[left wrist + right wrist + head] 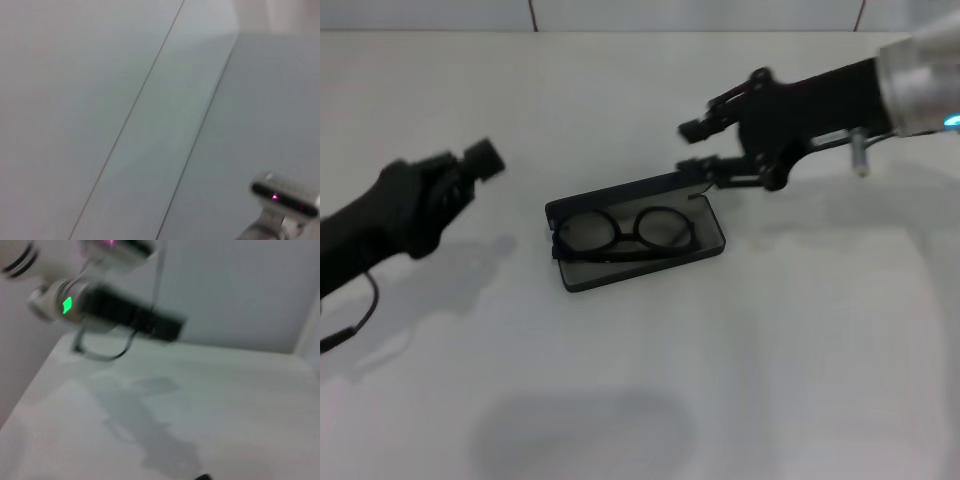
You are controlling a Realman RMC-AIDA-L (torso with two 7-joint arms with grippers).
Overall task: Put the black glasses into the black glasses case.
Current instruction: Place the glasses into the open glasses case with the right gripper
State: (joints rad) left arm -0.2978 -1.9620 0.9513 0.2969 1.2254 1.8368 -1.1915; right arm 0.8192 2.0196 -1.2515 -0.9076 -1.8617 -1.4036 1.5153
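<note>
The black glasses (627, 232) lie folded inside the open black glasses case (630, 272) in the middle of the white table, seen in the head view. My right gripper (692, 147) hovers just above and behind the case's far right corner. It is open, and nothing sits between its two fingers. My left gripper (483, 159) hangs above the table to the left of the case, well apart from it. The right wrist view shows only the left arm (125, 315) across the table, not the case.
The white table (800, 350) stretches bare on all sides of the case. A wall with tile seams runs along the far edge. The left wrist view shows only wall and a small grey device (285, 192).
</note>
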